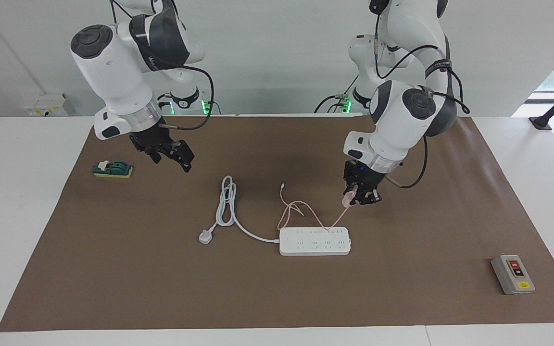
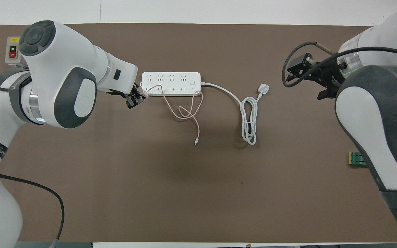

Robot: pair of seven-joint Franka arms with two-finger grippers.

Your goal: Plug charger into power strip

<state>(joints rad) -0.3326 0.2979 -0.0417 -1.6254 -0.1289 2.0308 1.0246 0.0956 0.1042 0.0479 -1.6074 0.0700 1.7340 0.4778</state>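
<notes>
The power strip [image 1: 314, 241] [image 2: 171, 83] lies flat in the middle of the brown mat, its thick white cord running to a coil and a three-pin plug [image 1: 205, 236] [image 2: 264, 89]. My left gripper [image 1: 355, 197] [image 2: 135, 100] points down, shut on the small pink charger [image 1: 348, 196] [image 2: 144, 97], well above the mat beside the strip's end toward the left arm. The charger's thin pink cable [image 1: 301, 209] [image 2: 184, 113] drapes over the strip's edge and loops on the mat. My right gripper [image 1: 173, 158] [image 2: 308, 78] hangs open and holds nothing, over the mat toward the right arm's end.
A grey box with red and black buttons [image 1: 512, 274] [image 2: 12, 51] sits on the mat at the left arm's end, farther from the robots than the strip. A green and yellow block [image 1: 112, 169] [image 2: 356, 159] lies at the right arm's end, under the right arm.
</notes>
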